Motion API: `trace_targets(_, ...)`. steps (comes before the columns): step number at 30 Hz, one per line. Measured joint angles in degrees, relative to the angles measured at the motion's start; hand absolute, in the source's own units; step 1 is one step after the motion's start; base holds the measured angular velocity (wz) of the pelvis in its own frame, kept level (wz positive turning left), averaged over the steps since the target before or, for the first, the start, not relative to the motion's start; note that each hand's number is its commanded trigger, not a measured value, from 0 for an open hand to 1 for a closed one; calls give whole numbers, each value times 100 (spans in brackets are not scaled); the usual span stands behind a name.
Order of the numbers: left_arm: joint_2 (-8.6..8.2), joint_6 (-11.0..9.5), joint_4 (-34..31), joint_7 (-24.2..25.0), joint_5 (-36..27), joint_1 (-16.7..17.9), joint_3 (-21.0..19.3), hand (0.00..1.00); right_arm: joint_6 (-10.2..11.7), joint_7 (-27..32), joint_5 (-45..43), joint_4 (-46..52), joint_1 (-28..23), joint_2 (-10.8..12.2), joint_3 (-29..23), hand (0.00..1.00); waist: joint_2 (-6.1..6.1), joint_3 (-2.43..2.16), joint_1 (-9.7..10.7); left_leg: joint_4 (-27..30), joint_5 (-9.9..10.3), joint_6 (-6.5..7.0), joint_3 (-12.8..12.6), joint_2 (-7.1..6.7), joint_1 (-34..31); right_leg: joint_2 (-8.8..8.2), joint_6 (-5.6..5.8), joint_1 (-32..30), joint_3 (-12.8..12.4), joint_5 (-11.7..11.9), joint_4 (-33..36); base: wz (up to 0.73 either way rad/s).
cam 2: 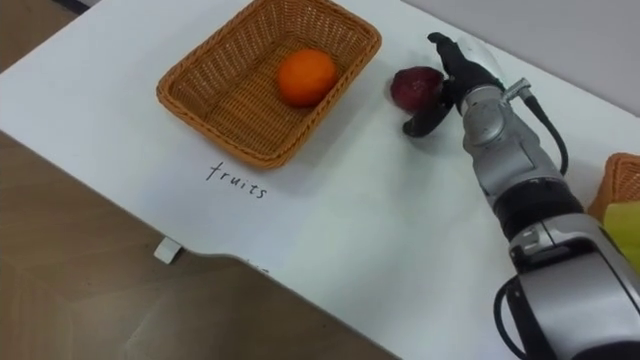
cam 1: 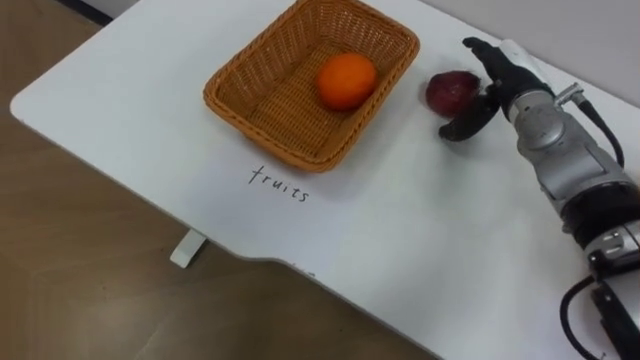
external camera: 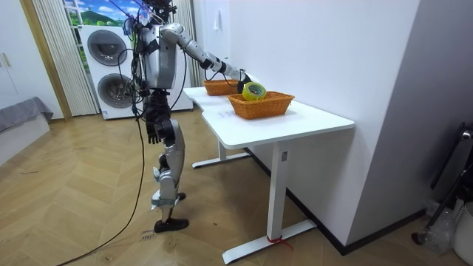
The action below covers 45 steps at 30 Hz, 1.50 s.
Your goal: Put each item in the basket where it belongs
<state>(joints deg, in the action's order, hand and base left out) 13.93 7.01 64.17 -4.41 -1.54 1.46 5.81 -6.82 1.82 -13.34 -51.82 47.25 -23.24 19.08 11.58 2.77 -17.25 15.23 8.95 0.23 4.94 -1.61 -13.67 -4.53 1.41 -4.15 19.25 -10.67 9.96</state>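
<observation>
A woven fruit basket (cam 1: 213,97) stands on the white table (cam 1: 400,230), with "fruits" handwritten in front of it. An orange (cam 1: 346,80) lies inside. Just right of the basket, a dark red fruit (cam 1: 451,92) rests on the table. My right hand (cam 1: 497,82) is against its right side, open, with straight fingers reaching past its far side and the thumb (cam 1: 464,127) on its near side. In the room view I stand at the table's long side with my right arm stretched over it. My left hand (external camera: 152,133) hangs by my hip.
A second woven basket (external camera: 275,105) holding a yellow-green tape roll (external camera: 254,91) stands further right on the table; its corner (cam 2: 622,172) is at my right. The table's front edge (cam 1: 240,252) runs diagonally, with wooden floor (cam 1: 90,270) below.
</observation>
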Motion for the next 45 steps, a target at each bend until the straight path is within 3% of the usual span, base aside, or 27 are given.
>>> trace_targets(24,-4,12,-6,-3,6,-30,12,0,-9,2,52,-116,92,-1,22,0,-15,7,-27,64,-7,-22,-9,81,-119,46,-49,-107,141,34,68,0)
trace_targets(32,-1,59,-8,-13,5,-81,9,0,-33,-293,-65,-188,221,-36,611,0,-23,9,-61,100,-18,-41,-27,98,-114,61,-82,-105,133,56,75,-1)
trace_targets(45,45,53,-1,-49,0,-164,12,0,-80,-464,-151,-594,250,-111,692,0,20,12,-210,127,-31,-56,10,97,-72,66,-92,-61,148,67,117,0)
